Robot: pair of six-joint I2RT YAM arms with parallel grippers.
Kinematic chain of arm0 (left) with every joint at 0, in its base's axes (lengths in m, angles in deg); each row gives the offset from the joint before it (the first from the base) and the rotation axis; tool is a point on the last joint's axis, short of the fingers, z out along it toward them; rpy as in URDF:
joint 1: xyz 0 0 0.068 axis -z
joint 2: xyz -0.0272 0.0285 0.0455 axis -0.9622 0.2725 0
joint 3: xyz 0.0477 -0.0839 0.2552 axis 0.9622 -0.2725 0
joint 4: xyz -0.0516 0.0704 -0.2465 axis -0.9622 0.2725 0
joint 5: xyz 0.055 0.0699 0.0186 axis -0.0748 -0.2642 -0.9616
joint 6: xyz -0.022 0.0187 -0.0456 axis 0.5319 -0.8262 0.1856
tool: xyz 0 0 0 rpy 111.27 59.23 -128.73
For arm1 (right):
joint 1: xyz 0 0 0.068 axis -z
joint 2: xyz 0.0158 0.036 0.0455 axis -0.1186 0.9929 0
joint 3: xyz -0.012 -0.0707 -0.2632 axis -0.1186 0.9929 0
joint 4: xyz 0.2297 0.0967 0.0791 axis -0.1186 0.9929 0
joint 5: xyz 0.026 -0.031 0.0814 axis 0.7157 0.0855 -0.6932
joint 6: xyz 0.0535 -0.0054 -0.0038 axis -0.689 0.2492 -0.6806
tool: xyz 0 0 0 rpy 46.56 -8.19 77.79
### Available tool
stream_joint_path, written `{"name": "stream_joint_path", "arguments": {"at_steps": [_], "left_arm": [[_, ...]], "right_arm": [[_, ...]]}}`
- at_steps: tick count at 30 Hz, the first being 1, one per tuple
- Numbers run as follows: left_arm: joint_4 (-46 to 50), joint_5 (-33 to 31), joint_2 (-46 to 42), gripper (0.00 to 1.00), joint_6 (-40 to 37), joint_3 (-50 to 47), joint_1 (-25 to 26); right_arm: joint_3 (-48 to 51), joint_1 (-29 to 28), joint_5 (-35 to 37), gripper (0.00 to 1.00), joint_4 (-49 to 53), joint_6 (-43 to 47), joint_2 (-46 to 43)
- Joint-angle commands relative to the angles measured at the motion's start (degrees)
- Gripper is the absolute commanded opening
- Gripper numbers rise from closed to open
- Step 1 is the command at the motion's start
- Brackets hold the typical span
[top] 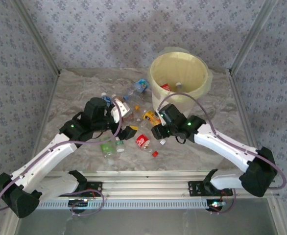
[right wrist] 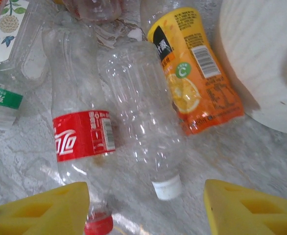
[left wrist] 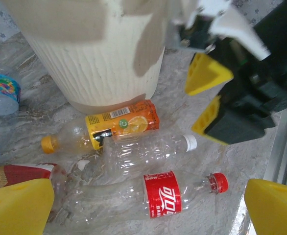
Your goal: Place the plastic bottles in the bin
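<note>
1. At the bottom edge of the right wrist view, the right hand (right wrist: pixel 146 205) has its yellow fingers apart with nothing clamped. They sit either side of the white-capped end of the clear unlabelled bottle (right wrist: pixel 143 112). That bottle lies tight between the red-label bottle (right wrist: pixel 80 134) and the orange juice bottle (right wrist: pixel 197 73), so closing here could pinch a neighbour as well. It could also squirt the slick neck straight out, imo.
2. In the middle of the top view, the left hand (top: pixel 129 131) is spread wide and empty, parked just beside the same pile. With two arms working one heap, my worry is that they bump, or that one shoves bottles out of the other's reach.
3. The bin (top: pixel 192 73) sits upper centre-right in the top view, just behind the pile. The orange juice bottle is right up against its base, though I can't tell if they touch. A couple of bottles look to be inside already, and most lie on the bench (top: pixel 80 93). The rim is tall with the bag folded over it, so a low carry could clip it, snag the liner or push the bin.
4. Crushed plastic is springy, so a bottle grabbed near the cap might swing and drop short of the bin.
</note>
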Motion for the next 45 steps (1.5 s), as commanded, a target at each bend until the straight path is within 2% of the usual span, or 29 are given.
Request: {"name": "stream_joint_path", "arguments": {"at_steps": [1, 9, 21, 45], "left_arm": [[-2.07, -1.03, -0.4, 1.0, 1.21, -0.28, 0.69], [-1.63, -1.09, -0.05, 1.0, 0.86, -0.1, 0.79], [-1.68, 0.04, 0.68, 1.0, 0.84, 0.09, 0.79], [-1.55, 0.48, 0.94, 1.0, 1.14, 0.32, 0.79]], "right_arm": [[-0.23, 0.72, -3.73, 0.65, -3.78, 2.31, 3.57], [-1.92, 3.61, -6.95, 0.64, -3.94, 7.08, 11.8], [-4.6, 4.59, -6.43, 0.65, -3.34, 9.99, 19.99], [-6.42, 4.23, -7.82, 0.77, -4.27, 11.01, 27.41]]}}
